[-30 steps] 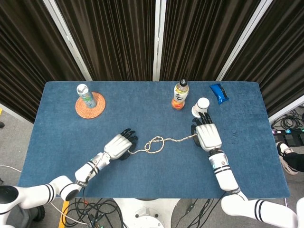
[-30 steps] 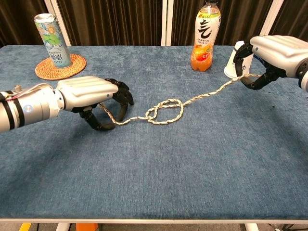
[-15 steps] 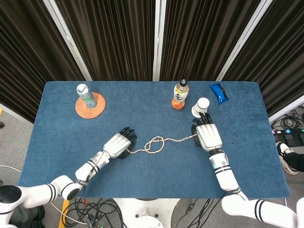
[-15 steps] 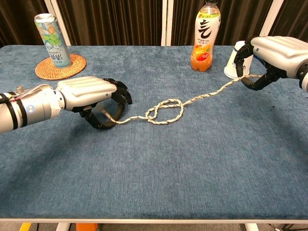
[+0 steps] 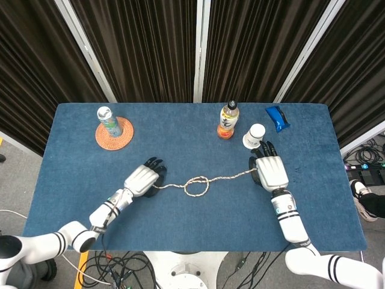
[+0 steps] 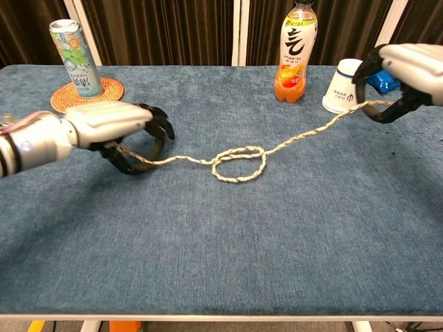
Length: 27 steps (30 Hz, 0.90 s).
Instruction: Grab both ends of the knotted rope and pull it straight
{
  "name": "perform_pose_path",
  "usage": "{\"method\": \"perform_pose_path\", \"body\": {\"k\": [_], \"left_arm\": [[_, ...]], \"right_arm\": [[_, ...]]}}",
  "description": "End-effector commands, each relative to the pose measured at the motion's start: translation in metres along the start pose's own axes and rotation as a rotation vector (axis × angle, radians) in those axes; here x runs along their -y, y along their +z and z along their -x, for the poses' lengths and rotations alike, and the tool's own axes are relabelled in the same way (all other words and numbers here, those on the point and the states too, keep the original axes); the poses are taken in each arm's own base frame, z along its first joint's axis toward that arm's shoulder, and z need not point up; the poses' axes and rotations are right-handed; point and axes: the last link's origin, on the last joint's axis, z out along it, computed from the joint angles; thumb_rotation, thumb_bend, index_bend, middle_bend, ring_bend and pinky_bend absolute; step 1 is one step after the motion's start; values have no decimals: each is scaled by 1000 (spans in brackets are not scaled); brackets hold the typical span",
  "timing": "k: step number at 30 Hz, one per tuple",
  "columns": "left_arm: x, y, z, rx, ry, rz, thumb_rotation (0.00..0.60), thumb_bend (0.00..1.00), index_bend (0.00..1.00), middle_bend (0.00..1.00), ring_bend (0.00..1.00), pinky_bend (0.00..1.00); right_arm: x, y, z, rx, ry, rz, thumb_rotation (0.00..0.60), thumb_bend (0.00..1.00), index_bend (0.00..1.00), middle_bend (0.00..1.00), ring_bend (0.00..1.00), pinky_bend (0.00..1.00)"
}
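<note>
- Rope (image 6: 239, 162) lies mid-table (image 5: 180, 229), with bare blue cloth all along the near side and left of my left hand (image 6: 114, 128).
- My right hand (image 6: 405, 69) sits close to the right edge, just beside the white cup (image 6: 341, 86) and near the orange bottle (image 6: 294, 52).
- It is a pale twisted cord with one loose loop at its middle.
- It runs left to right, rising toward the right end.
- I see each hand grasping one end.
</note>
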Motion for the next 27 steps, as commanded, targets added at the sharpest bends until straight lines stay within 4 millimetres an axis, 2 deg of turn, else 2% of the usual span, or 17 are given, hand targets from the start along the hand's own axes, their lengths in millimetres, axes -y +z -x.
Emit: {"method": "perform_pose_path", "body": {"k": [1,8,13,18,27], "left_arm": [[18,-21,-3,-26,-19,-42,600,409,595,193,40,21],[61,-65,-4,-65,-47,-156,600,407,592,194,40,21],[77,-88,-2,-81,-46,-204,600,407,591,193,40,21],[81,-94,3,-72,-42,-216,600,407,592,194,40,21],[84,-88,14,-36,-15,-215,600,407,592,194,40,21]], "right_arm": [[-12,-7,-6,-19,4,20,600,473,620,251,0,0],[-52,-32,-13,-32,21,109,600,477,626,255,0,0],[-77,-47,-14,-40,37,178,600,477,626,255,0,0],[-94,-56,-8,-31,56,229,600,477,626,255,0,0],[-104,-56,15,17,73,254,600,477,627,254,0,0]]}}
